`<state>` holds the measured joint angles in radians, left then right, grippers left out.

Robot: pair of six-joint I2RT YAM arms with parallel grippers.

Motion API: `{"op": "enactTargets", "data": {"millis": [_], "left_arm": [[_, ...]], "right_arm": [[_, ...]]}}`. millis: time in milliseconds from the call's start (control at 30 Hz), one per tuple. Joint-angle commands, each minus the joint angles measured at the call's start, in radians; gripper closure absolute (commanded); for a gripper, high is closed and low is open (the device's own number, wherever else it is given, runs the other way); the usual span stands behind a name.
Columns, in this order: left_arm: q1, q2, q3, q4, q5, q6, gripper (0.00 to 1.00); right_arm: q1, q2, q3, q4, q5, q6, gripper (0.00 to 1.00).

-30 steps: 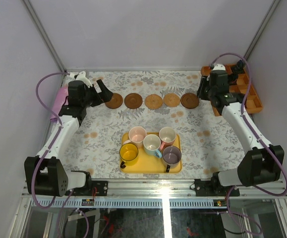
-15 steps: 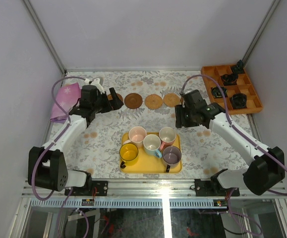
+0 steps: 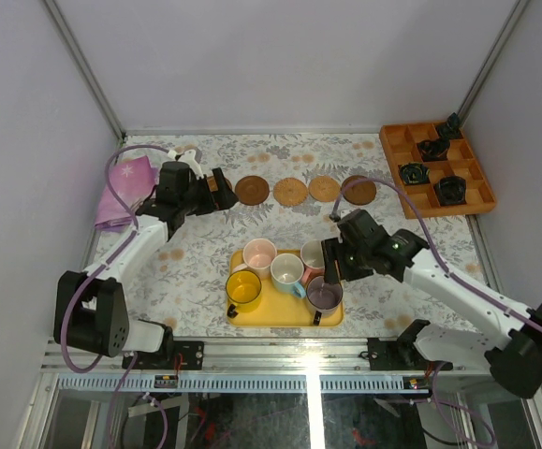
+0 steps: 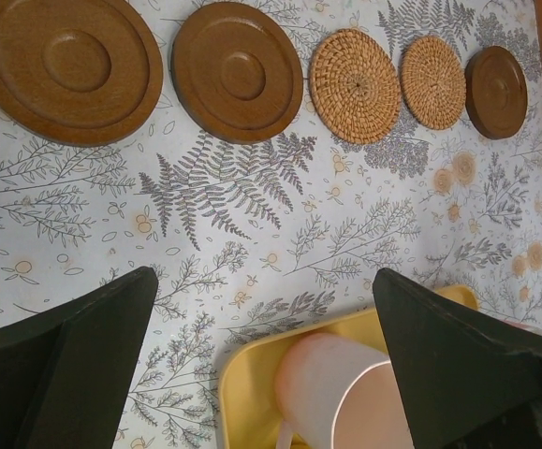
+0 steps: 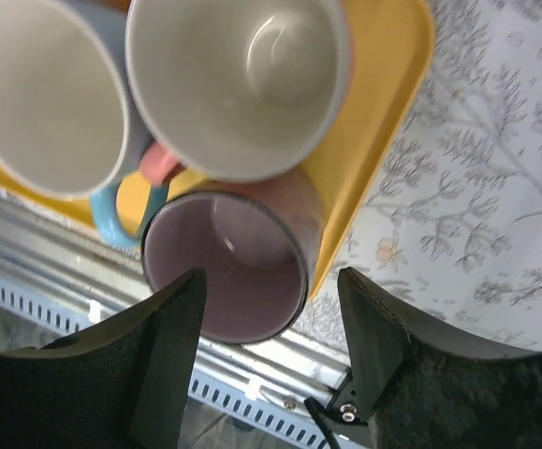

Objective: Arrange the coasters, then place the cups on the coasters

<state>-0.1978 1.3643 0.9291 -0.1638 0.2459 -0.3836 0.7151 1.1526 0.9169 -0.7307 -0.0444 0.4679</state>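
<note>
Five round coasters lie in a row at the back: three brown wooden discs (image 4: pixel 65 65) (image 4: pixel 238 70) (image 4: pixel 495 92) and two woven ones (image 4: pixel 353 73) (image 4: pixel 432 81). My left gripper (image 3: pixel 219 189) hangs open over the left end of the row, covering the leftmost coaster from above. Five cups stand on the yellow tray (image 3: pixel 285 316): pale pink (image 3: pixel 259 253), yellow (image 3: pixel 243 290), light blue (image 3: pixel 287 269), salmon (image 3: pixel 314 254) and mauve (image 3: pixel 324 294). My right gripper (image 5: pixel 271 327) is open just above the mauve cup (image 5: pixel 224 271), whose right wall lies between the fingers.
An orange compartment tray (image 3: pixel 390 142) with black gadgets sits at the back right corner. A purple cloth (image 3: pixel 125 187) lies at the left edge. The metal rail of the table front (image 5: pixel 252 402) runs just past the yellow tray.
My right arm swung from the right end of the coaster row down to the yellow tray, opening its jaws wider. The left gripper shifted slightly right and stayed open.
</note>
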Motion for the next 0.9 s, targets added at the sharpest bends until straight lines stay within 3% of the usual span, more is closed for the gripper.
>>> {"op": "enactTargets", "data": {"millis": [0, 200, 267, 300, 667, 867], "left_arm": [[-0.008, 0.023, 0.016, 0.055, 0.005, 0.020, 0.00], [-0.012, 0.049, 0.031, 0.055, 0.005, 0.020, 0.00], [-0.012, 0.049, 0.030, 0.055, 0.005, 0.020, 0.00], [-0.013, 0.050, 0.029, 0.055, 0.005, 0.020, 0.00], [-0.015, 0.030, 0.017, 0.055, 0.005, 0.020, 0.00], [-0.015, 0.025, 0.006, 0.055, 0.005, 0.020, 0.00]], "right_arm": [[0.077, -0.114, -0.066, -0.023, 0.008, 0.120, 0.34], [0.163, -0.188, -0.169, 0.022, 0.004, 0.207, 0.16], [0.198, -0.204, -0.194, 0.042, 0.003, 0.222, 0.02], [0.217, -0.210, -0.205, 0.052, 0.002, 0.227, 0.00], [0.356, -0.130, -0.249, 0.138, 0.060, 0.265, 0.01], [0.372, -0.019, -0.226, 0.068, 0.141, 0.300, 0.01]]}}
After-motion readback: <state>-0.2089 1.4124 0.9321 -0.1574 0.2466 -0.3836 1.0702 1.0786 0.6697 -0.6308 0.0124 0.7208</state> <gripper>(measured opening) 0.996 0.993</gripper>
